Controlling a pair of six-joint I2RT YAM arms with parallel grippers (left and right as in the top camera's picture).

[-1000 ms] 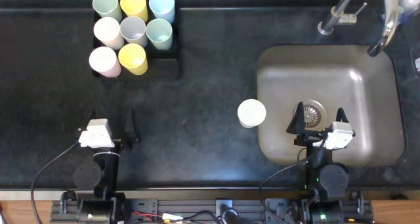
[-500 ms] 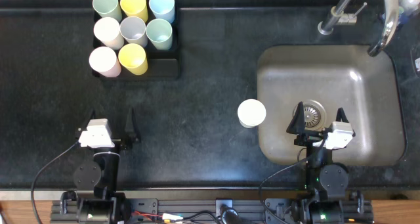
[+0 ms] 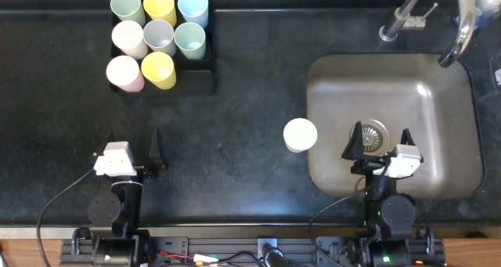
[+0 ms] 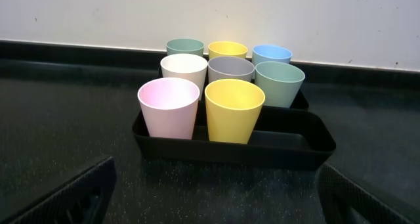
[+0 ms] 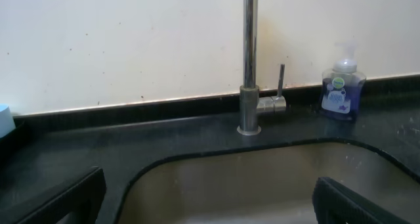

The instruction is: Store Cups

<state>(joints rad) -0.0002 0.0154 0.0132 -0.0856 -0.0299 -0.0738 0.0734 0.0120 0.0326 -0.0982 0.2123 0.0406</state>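
Note:
A black tray (image 3: 200,83) at the back left of the counter holds several upright cups in pink (image 3: 124,73), yellow (image 3: 159,70), white, grey, green and blue. One white cup (image 3: 300,135) stands alone on the counter, just left of the sink (image 3: 438,87). My left gripper (image 3: 133,142) is open and empty near the front edge, facing the tray (image 4: 262,155) and its pink cup (image 4: 168,108). My right gripper (image 3: 380,140) is open and empty over the sink's front part, to the right of the lone cup.
A tall faucet (image 5: 248,60) and a purple soap bottle (image 5: 340,91) stand behind the sink basin (image 5: 262,178). The tray's front right corner (image 3: 196,77) holds no cup. Dark counter (image 3: 235,142) stretches between the tray and the sink.

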